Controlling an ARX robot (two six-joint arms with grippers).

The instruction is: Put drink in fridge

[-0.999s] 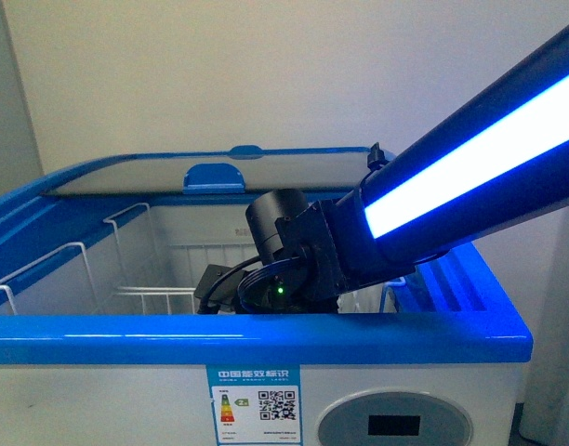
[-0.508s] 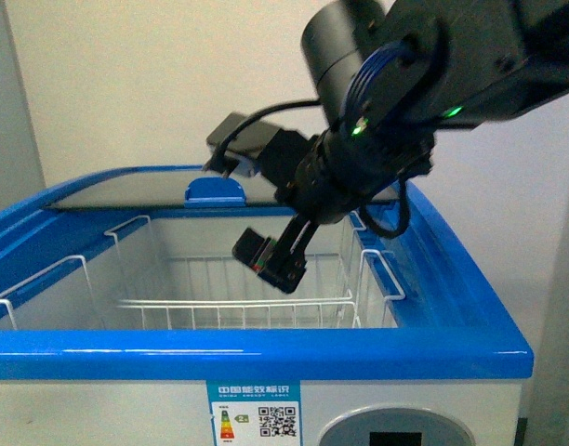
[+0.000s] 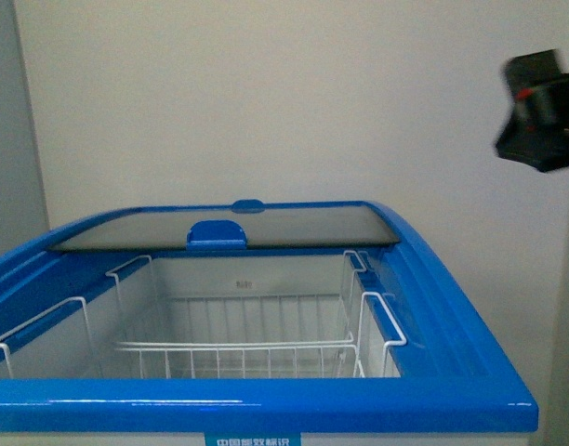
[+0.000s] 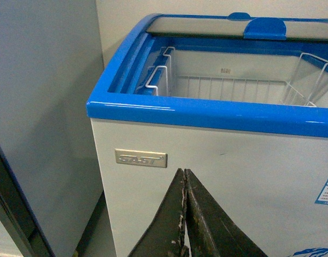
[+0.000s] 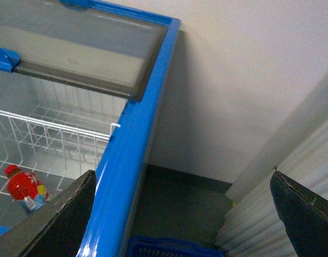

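Note:
The fridge (image 3: 266,404) is a white chest with a blue rim. Its glass lid (image 3: 266,228) is slid to the back, so the white wire baskets (image 3: 229,348) lie open. In the right wrist view the drink (image 5: 23,187), with its red cap and red label, rests inside the fridge (image 5: 126,160) in a wire basket. My right gripper (image 5: 183,214) is open and empty, above the fridge's right rim and apart from the drink. My left gripper (image 4: 185,176) is shut and empty, facing the fridge's white front wall (image 4: 250,160) below the rim.
A tall grey cabinet (image 4: 41,107) stands close to the left of the fridge. A blue mesh basket (image 5: 169,249) sits on the floor to the right of the fridge, next to a white ribbed panel (image 5: 266,219). Part of my right arm (image 3: 540,111) shows at the upper right.
My right arm has lifted out of the fridge and swung up and to the right with its gripper empty. The fridge opening now shows unobstructed in the front view.

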